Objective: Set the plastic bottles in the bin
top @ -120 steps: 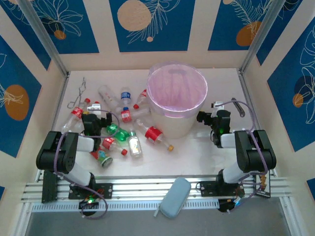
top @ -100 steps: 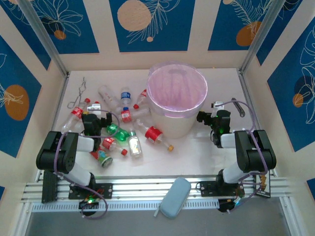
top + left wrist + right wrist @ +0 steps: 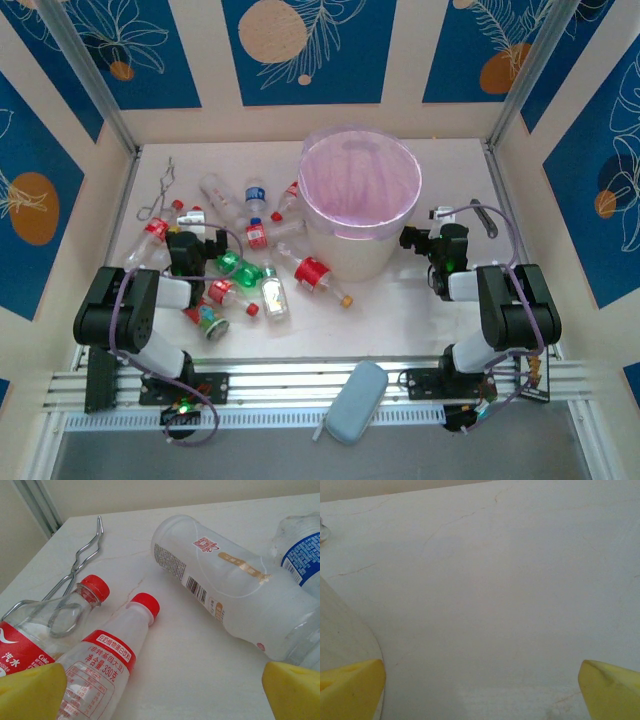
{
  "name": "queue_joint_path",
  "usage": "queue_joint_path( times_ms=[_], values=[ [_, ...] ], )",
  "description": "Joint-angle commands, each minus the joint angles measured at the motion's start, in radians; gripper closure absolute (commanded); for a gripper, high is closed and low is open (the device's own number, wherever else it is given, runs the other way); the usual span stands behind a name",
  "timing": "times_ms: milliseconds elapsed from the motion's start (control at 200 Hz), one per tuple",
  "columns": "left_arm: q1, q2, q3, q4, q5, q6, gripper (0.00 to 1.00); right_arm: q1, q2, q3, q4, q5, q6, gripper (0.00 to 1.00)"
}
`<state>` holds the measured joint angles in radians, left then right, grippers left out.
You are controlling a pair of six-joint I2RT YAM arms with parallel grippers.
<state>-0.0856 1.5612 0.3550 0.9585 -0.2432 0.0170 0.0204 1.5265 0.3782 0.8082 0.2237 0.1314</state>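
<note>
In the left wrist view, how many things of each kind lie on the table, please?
Red-capped bottles: 2
Large clear bottle: 1
Blue-labelled bottle: 1
Metal forceps: 1
Total: 5

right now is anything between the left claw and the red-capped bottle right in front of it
Nothing visible does. The open left claw looks straight at the clear red-capped plastic bottle, with bare white table beside it. The metal scissor-like forceps overlap only the other red-capped bottle next to it.
</note>
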Motion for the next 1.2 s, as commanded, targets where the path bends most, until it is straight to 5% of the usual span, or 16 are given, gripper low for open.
queue_joint_path(
  times_ms=[0, 275, 420, 610, 845, 1070, 1195],
  values=[
    [-0.005, 0.007, 0.002, 0.023, 0.015, 0.0, 0.0, -0.005, -0.004, 0.023, 0.027, -0.006, 0.003, 0.01],
    [-0.006, 0.002, 0.006, 0.014, 0.025, 0.004, 0.0, -0.006, -0.006, 0.021, 0.026, -0.012, 0.003, 0.01],
    [-0.008, -0.1, 0.087, -0.219, 0.026, 0.011, 0.0, -0.008, -0.04, 0.048, -0.05, -0.006, 0.009, 0.01],
    [-0.02, -0.294, 0.206, -0.547, -0.093, -0.085, 0.0, -0.008, -0.18, 0.157, -0.38, 0.082, 0.075, 0.01],
    [-0.015, -0.427, 0.571, -1.269, -0.178, -0.287, 0.0, -0.025, -0.374, 0.358, -1.011, 0.157, 0.287, 0.01],
    [0.201, -0.295, 0.756, -1.542, 0.038, -0.244, 0.0, -0.047, -0.399, 0.529, -1.406, 0.02, 0.338, 0.01],
    [0.247, -0.13, 0.872, -1.587, -0.024, -0.105, 0.0, -0.05, -0.363, 0.596, -1.502, -0.076, 0.302, 0.01]
  ],
)
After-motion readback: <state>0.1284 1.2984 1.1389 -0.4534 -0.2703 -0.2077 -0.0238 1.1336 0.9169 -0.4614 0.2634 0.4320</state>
